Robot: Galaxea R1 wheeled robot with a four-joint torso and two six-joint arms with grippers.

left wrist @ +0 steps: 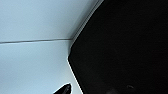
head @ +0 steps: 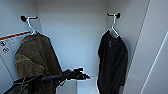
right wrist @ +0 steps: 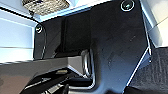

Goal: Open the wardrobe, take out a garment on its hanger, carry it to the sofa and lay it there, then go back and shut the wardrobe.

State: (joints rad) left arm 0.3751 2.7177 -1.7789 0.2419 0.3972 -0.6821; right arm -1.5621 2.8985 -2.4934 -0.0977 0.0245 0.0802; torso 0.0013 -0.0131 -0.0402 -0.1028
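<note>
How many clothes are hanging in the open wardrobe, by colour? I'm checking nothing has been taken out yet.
Black top: 1
Olive-brown jacket: 1
Total hanging clothes: 2
White hangers, one per item: 2

Setting: home interior, clothes storage.
Open white wardrobe (head: 75, 32); olive-brown jacket (head: 35, 60) and black garment (head: 112, 65) hang on white hangers (head: 113, 28) from wall pegs (head: 23, 18).
</note>
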